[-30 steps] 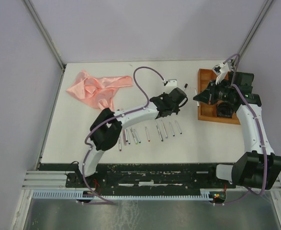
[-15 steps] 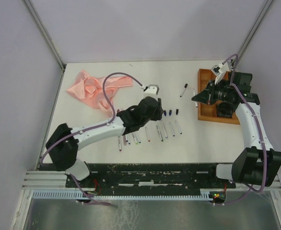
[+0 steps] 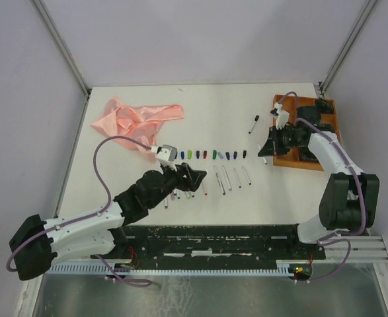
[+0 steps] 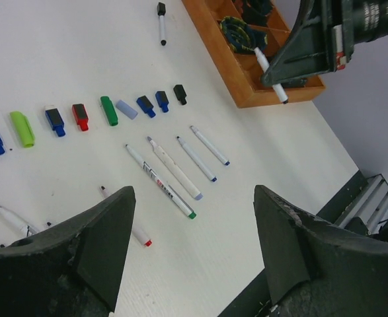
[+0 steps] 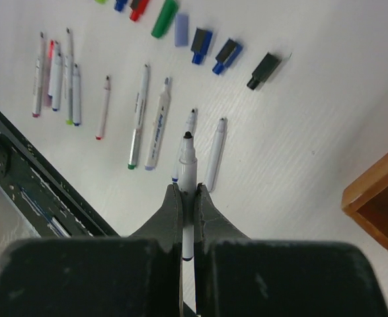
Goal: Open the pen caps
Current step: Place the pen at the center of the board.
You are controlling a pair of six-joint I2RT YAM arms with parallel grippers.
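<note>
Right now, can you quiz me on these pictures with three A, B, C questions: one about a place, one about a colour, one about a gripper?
1. Where on the table is the pink cloth? A far left; B far right; C near edge.
2. What colour is the tip of the pen in the right gripper? A red; B black; C green.
3. How is the left gripper? A open, empty; B shut on a cap; C shut on the cloth.
Answers: 1 A, it lies at the far left. 2 B, the bare tip is black. 3 A, its jaws stand wide apart, nothing between.
</note>
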